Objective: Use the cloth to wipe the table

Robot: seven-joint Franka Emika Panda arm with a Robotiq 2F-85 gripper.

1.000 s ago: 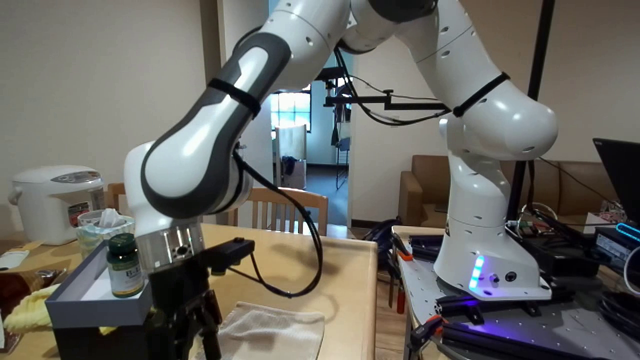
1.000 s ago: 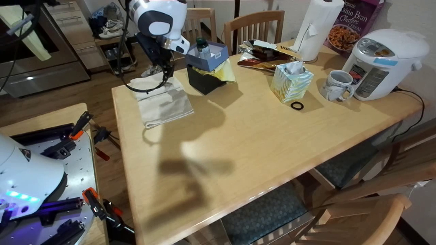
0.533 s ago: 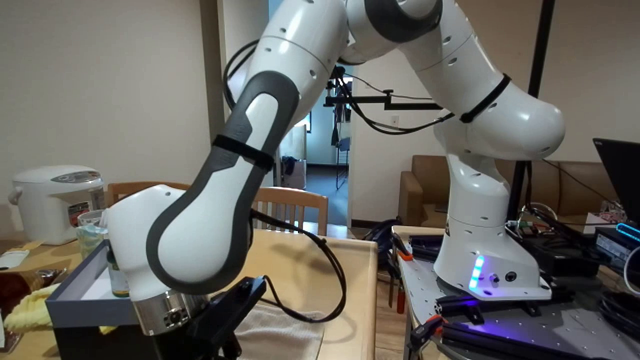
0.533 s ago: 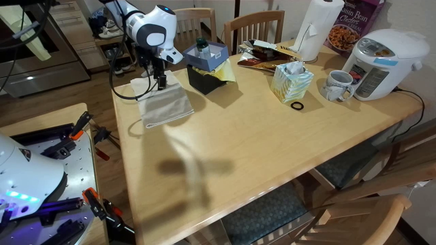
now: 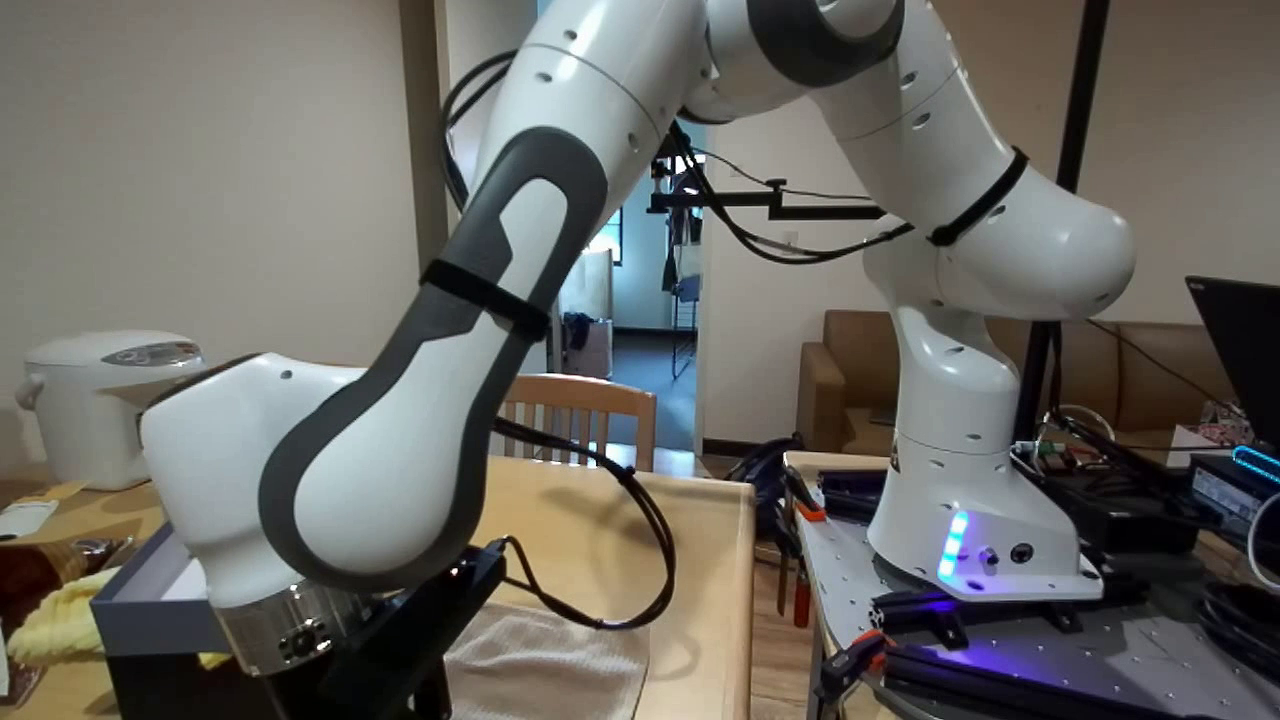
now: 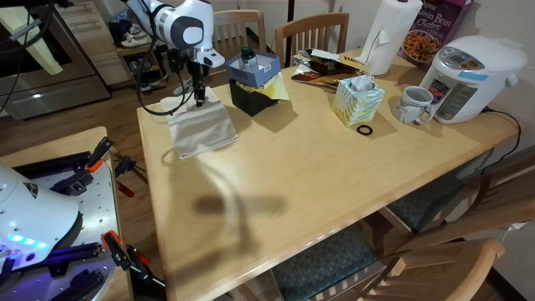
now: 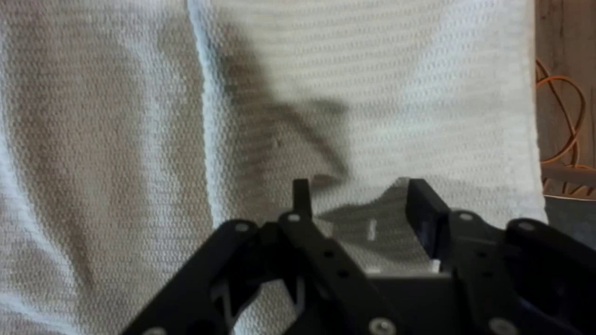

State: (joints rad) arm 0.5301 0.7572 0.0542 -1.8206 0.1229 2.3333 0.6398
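Claw [image 7: 358, 197], jaws partway apart and nothing seen in their grip, reaches down over a pale cloth [image 6: 202, 129] at the upper left in an exterior view, spread near the corner of a wooden tabletop [image 6: 317, 167]. Whether its tips touch the fabric cannot be told. Taking up the cloth looks to be the step in hand, with the wiping yet to come; the next move likely calls for settling the jaws astride a bit of fabric, closing on it and drawing it across the tabletop under light pressure. Seen from the wrist, the cloth lies in soft, greyish folds at the left of the frame; a raised crease runs down left of centre; flatter, ribbed weave, crossed by shadow, fills the middle, and a fairly straight edge borders the right, where an orange cord [image 7: 575, 142] shows against the floor [image 7: 558, 28] beyond. In an exterior view, rightward of the cloth, sit a dark box [image 6: 246, 100] with a yellow rag [image 6: 277, 89] draped from it and a blue-grey box [image 6: 254, 78] on top holding a bottle [image 6: 250, 62], then a tissue box [image 6: 359, 102], a marbled mug [image 6: 411, 108] and, at upper right, a white water dispenser [image 6: 472, 79].
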